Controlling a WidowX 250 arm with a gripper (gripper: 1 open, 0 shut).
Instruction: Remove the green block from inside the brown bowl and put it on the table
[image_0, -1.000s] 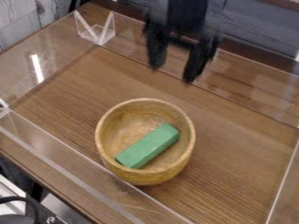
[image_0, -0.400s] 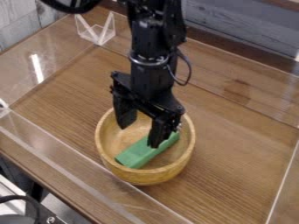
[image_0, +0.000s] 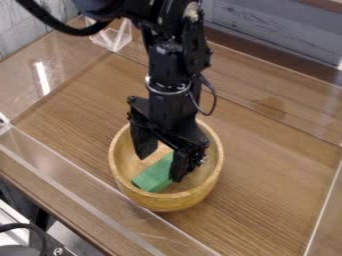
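The brown bowl sits on the table toward the front middle. Inside it lies the green block, partly covered by the arm. My gripper reaches down into the bowl from above, open, with its dark fingers straddling the block's upper end. The block's far end is hidden behind the fingers. I cannot tell whether the fingertips touch the block.
Low clear acrylic walls edge the tabletop on all sides. A small clear bracket stands at the back left corner. The black arm rises from the bowl toward the top of the view.
The arm has come forward from the back of the table and lowered its open gripper into the bowl, over the green block. The bowl and block have not moved.
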